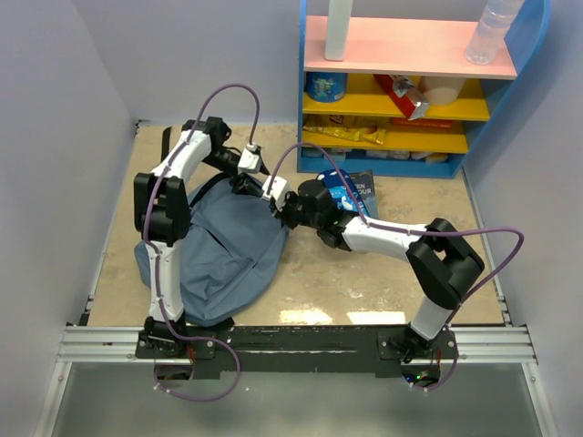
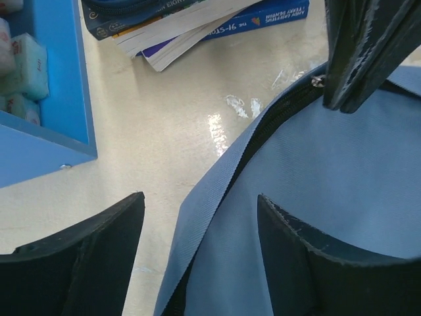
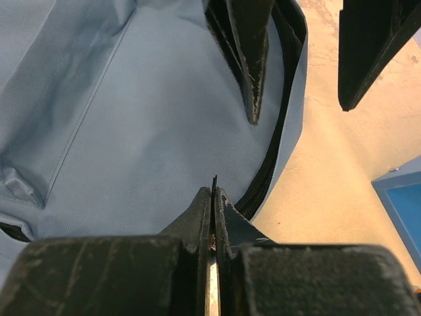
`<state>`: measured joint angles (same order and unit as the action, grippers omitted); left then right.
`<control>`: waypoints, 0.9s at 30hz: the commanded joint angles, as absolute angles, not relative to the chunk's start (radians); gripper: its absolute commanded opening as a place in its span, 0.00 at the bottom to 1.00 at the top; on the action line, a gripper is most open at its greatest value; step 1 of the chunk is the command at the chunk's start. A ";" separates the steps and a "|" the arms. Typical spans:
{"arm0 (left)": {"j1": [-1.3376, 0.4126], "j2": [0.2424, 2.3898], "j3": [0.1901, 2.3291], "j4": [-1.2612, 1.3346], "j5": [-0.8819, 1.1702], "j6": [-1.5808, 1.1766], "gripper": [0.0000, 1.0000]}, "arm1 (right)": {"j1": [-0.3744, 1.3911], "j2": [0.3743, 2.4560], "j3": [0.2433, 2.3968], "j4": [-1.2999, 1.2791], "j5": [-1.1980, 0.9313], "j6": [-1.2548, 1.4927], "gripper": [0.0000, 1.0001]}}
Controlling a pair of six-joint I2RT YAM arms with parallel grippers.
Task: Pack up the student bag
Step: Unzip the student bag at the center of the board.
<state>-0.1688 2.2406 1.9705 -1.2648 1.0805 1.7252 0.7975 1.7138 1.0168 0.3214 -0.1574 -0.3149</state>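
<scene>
The student bag (image 1: 219,255) lies slumped on the table at the left, slate-blue fabric with a black zipper along its right edge. My left gripper (image 2: 200,197) hangs open over that edge, one finger above the bare table and the other above the fabric (image 2: 342,164). My right gripper (image 3: 214,187) is shut on a thin black zipper pull at the bag's rim (image 3: 131,118). In the top view both grippers meet at the bag's upper right corner, the left gripper (image 1: 264,184) just above the right gripper (image 1: 291,214). The inside of the bag is hidden.
A stack of blue-covered books (image 1: 353,189) lies on the table just behind the right wrist, also in the left wrist view as books (image 2: 197,26). A blue shelf unit (image 1: 410,91) with snacks and bottles stands at the back right. Walls close in both sides.
</scene>
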 commanded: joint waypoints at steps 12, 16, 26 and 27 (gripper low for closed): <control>-0.209 2.287 2.033 -1.261 1.086 1.787 0.56 | 0.795 1.720 1.121 0.383 -0.204 -0.339 0.00; -0.213 2.292 2.031 -1.275 1.080 1.783 0.28 | 0.795 1.723 1.114 0.397 -0.196 -0.333 0.00; -0.190 2.221 1.994 -0.822 0.954 1.229 0.00 | 0.775 1.747 1.074 0.393 -0.141 -0.328 0.00; -0.181 2.217 1.990 -0.790 0.945 1.188 0.00 | 0.773 1.750 1.072 0.388 -0.137 -0.325 0.00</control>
